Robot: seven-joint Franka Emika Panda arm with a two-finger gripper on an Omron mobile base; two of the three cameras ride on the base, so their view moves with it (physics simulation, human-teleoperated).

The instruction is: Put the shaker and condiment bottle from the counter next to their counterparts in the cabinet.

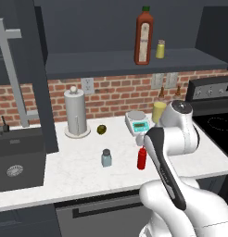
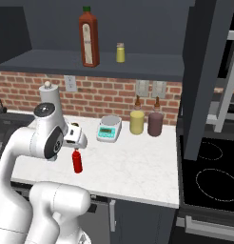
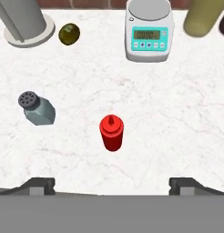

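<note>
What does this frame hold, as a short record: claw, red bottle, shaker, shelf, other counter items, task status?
claw: open, above the counter, holding nothing
red bottle: upright, under the claw, between the fingertips' line
shaker: upright, apart from the red bottle
shelf: tall sauce bottle and yellow shaker side by side on the cabinet
other counter items: scale, paper towel holder, small olive-green round thing, two jugs
status: neither item moved yet
</note>
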